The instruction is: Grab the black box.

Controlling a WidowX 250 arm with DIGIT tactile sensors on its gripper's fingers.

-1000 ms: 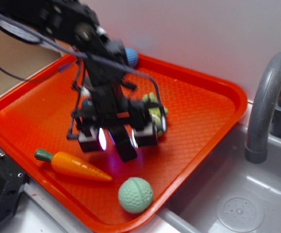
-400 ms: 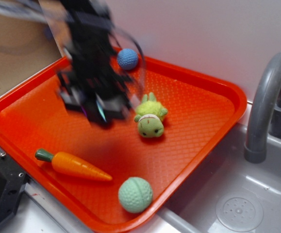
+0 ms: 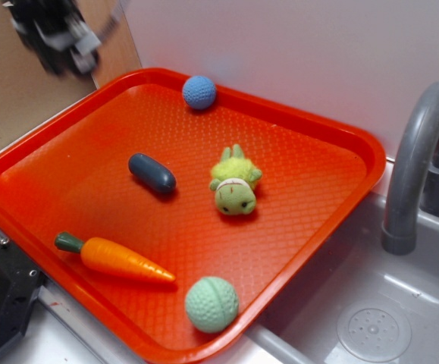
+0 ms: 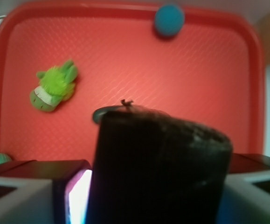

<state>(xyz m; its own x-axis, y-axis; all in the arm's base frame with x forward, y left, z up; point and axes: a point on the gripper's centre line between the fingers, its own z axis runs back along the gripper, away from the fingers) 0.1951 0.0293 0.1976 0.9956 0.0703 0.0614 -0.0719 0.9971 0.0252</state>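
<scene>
Now lifted high above the tray's [image 3: 340, 136] far left corner, the gripper [image 4: 155, 186] is clamped on the black box [image 4: 158, 168], raised since a second ago; below it lie capsule [image 3: 152, 173] and turtle [image 3: 234, 184]. Grasp apparently achieved.

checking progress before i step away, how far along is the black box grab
Looks essentially done. The wrist view shows the black box held between the gripper fingers, filling the foreground above the tray. In the exterior view the gripper is blurred, high past the tray's far left corner. The capsule, turtle, carrot and balls lie on the tray. Nothing obvious is left.
</scene>
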